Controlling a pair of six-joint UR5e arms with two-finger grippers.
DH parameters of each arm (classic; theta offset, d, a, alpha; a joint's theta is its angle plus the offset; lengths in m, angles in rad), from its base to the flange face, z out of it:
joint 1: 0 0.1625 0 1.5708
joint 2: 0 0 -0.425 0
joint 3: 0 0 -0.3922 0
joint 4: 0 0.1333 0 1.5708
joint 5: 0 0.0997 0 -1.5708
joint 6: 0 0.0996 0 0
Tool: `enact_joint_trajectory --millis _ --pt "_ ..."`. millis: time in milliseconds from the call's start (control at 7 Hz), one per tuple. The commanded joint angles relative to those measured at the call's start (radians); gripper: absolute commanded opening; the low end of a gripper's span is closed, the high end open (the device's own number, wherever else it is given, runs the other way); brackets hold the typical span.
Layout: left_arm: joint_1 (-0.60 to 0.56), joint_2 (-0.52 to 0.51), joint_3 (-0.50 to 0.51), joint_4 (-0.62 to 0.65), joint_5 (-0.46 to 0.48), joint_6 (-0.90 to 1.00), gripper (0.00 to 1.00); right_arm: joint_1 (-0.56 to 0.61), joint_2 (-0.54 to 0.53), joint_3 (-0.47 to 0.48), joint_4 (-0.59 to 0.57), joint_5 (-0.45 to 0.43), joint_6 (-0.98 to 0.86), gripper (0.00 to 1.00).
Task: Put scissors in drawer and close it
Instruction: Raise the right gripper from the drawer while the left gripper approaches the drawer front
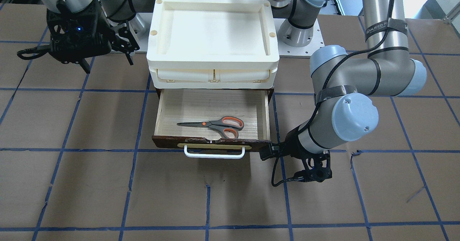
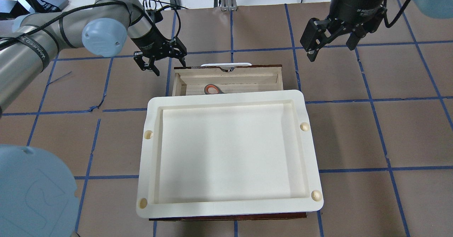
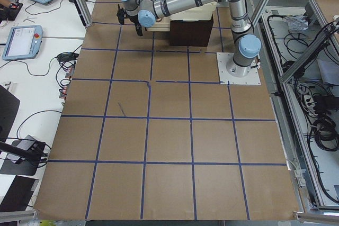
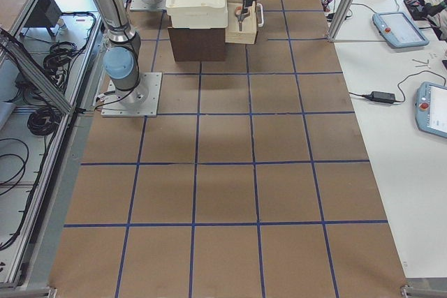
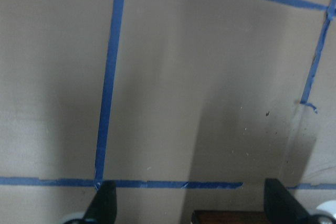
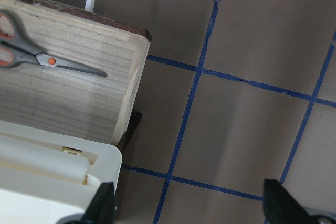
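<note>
The scissors, with silver blades and grey, orange-lined loops, lie flat inside the open drawer, blades pointing toward the robot's right. They also show in the overhead view and in the right wrist view. The drawer's dark front carries a white bar handle. My left gripper is open and empty, low over the table beside the drawer's front corner on my left. My right gripper is open and empty, raised off to the drawer's other side.
A cream plastic tray box sits on top of the cabinet and overhangs the back of the drawer. The brown table has a blue tape grid. The left arm's elbow hangs over the table beside the drawer.
</note>
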Motion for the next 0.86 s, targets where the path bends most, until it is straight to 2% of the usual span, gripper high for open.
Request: enact_joint_trajectory --millis 0,286,714 --pt "-0.002 0.006 0.0 -0.025 -0.005 -0.002 1.0 -0.073 -0.006 0.022 0.0 0.005 0.045 1.0" --pt "-0.004 0.02 0.0 -0.039 -0.005 -0.037 1.0 -0.057 -0.009 0.013 -0.012 0.005 0.135 1.0" --pt "-0.007 0.046 -0.004 -0.094 -0.005 -0.039 1.0 -0.035 -0.009 0.014 -0.014 0.008 0.14 1.0"
